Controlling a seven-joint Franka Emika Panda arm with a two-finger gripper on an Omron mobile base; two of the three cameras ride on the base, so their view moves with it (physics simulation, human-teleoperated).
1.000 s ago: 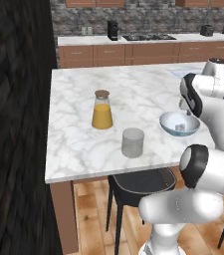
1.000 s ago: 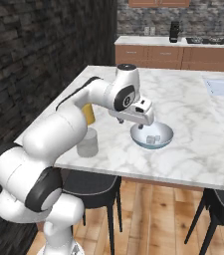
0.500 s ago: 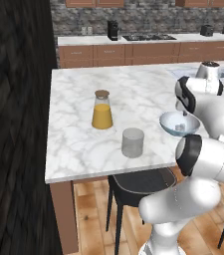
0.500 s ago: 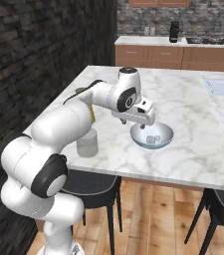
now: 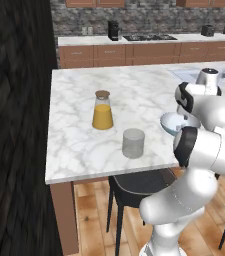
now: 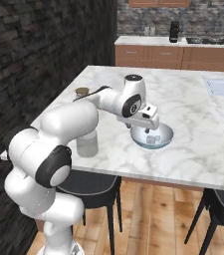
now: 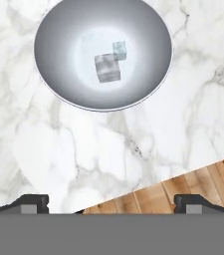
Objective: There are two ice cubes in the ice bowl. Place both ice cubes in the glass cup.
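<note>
Two ice cubes lie touching at centre of ice bowl, near front edge of marble island. Gripper hangs above bowl's near side, jaws spread wide, holding nothing. Glass cup stands upright on island, well apart from bowl, near front edge. Cork-topped carafe of orange juice stands behind cup. Dark stool tucked under island edge.

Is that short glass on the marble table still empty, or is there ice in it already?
Empty, it seems. The glass cup looks clear, and both ice cubes lie in the ice bowl.
</note>
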